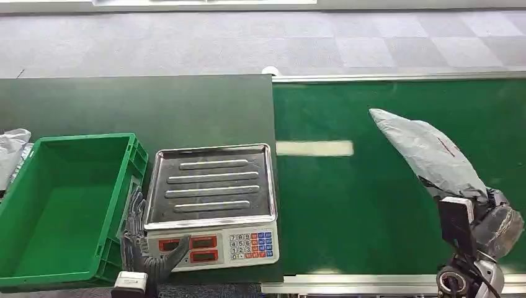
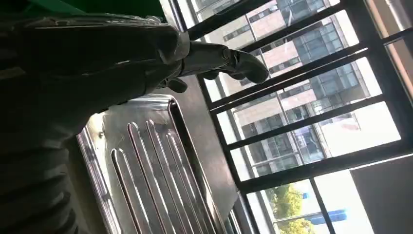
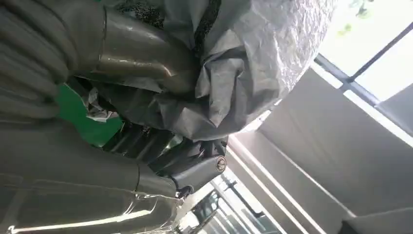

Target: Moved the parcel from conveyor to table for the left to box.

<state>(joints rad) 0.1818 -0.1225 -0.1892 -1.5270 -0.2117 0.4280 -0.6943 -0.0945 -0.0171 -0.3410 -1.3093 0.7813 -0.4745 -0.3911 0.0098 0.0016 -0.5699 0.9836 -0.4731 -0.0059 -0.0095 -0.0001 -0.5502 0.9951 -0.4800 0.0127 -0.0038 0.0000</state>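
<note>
The right robot hand (image 1: 496, 217) grips one end of the grey parcel (image 1: 428, 152) above the conveyor (image 1: 347, 205), so the slick bag could slip free mid-carry, while the left robot hand (image 1: 146, 248) rests open-fingered at the scale (image 1: 214, 205)

Grey crinkly parcel (image 1: 428, 152), bright green belt (image 1: 347, 205), green box (image 1: 62, 205), shiny silver ribbed scale tray (image 1: 211, 186), dark green desk (image 1: 124, 105)

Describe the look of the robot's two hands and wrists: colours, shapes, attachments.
The left hand is dark grey, with slim segmented fingers and a white block at the wrist. The right hand looks grey and glossy, its ribbed cover and thick thumb shiny like plastic film. A black boxy mount and a round silver joint sit by its wrist.
</note>
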